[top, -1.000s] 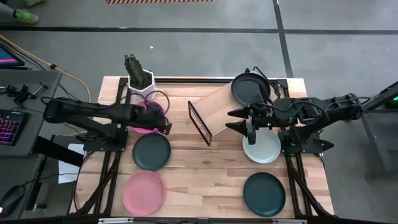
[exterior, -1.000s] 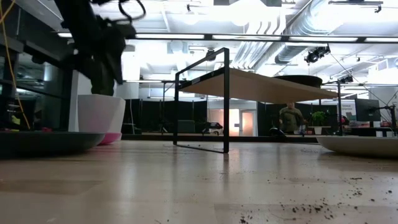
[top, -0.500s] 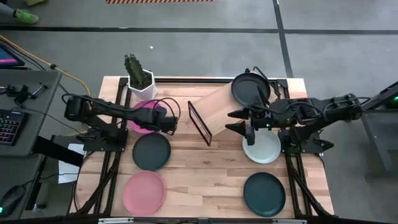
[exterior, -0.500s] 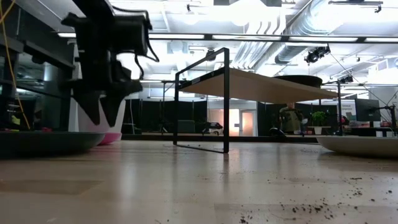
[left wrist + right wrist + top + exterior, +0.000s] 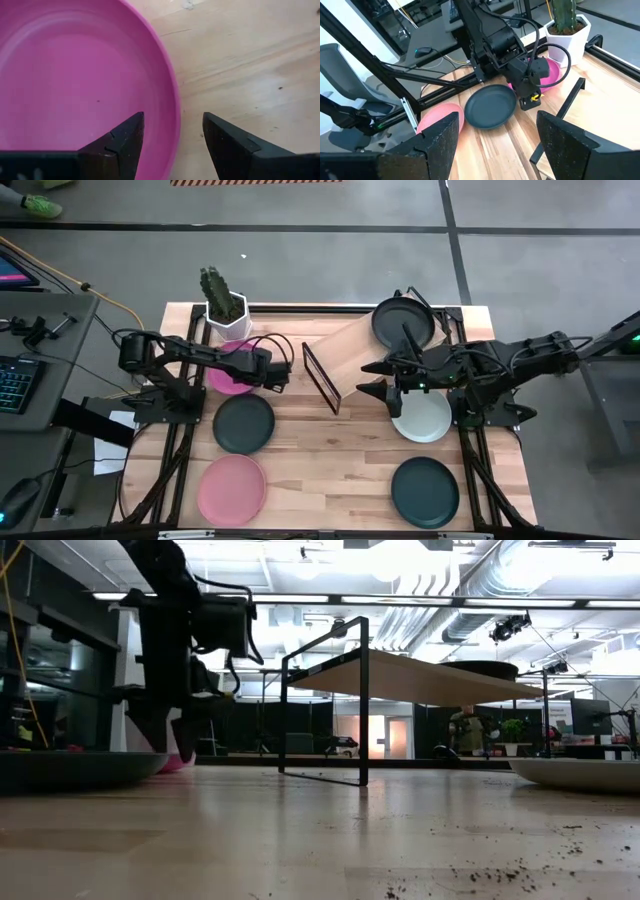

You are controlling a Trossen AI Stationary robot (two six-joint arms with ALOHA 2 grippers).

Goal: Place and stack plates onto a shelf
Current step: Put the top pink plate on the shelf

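Left gripper (image 5: pixel 172 137) spread, straddling one magenta plate (image 5: pixel 75 75) rim, right gripper (image 5: pixel 385 387) spread

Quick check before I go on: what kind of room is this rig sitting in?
Probably an open lab or industrial workspace, not a home. Exposed silver ceiling ducts run overhead, the grey concrete floor carries dark taped lines, and a desk with a backlit keyboard stands beside the light wooden table.

We see two matte black jointed arms, the left arm (image 5: pixel 190 355) trailing a looped black cable, the right arm (image 5: pixel 500 360) showing small lit spots, each ending in wedge-shaped black fingers (image 5: pixel 125 142), and a yellow mark shows on the left gripper (image 5: pixel 532 97).
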